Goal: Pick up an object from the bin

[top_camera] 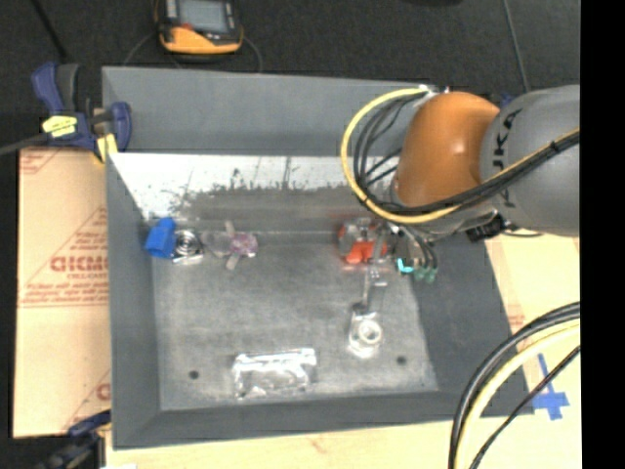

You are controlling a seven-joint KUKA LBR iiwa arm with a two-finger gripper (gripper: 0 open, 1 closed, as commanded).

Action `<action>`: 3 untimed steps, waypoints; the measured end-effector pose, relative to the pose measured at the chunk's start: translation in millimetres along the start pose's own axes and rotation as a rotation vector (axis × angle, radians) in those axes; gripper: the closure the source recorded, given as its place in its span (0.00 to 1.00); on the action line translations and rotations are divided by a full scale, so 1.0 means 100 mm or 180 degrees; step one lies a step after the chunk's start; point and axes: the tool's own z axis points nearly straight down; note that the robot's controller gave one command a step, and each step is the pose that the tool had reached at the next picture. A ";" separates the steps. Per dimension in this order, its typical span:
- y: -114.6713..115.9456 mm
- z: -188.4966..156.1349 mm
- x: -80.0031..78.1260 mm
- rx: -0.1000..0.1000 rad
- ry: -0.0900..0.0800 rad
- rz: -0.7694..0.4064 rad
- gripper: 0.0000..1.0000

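Scanning from the left, a blue plastic piece (160, 237) with a metal piece (187, 249) just beside it, and a clear packet (275, 371) at the front of the bin (293, 301), are found well apart from the jaws. The jaws, whose state cannot be told, are positioned at the right between a red piece (356, 250) and a small clear round piece (366, 337). If closed there, neither may be caught, or the round piece may be pushed aside.

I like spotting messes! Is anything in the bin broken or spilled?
Nothing looks spilled or broken. The small things, like the blue piece and the clear packet, just lie loose on the floor. Only the bin's far wall looks scratched, with dark streaks.
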 end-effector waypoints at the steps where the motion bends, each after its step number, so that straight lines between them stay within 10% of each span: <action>1: -0.42 0.81 0.50 0.0005 -0.0014 -0.1703 0.00; 3: -0.10 0.43 0.63 0.0011 -0.0037 -0.2837 0.00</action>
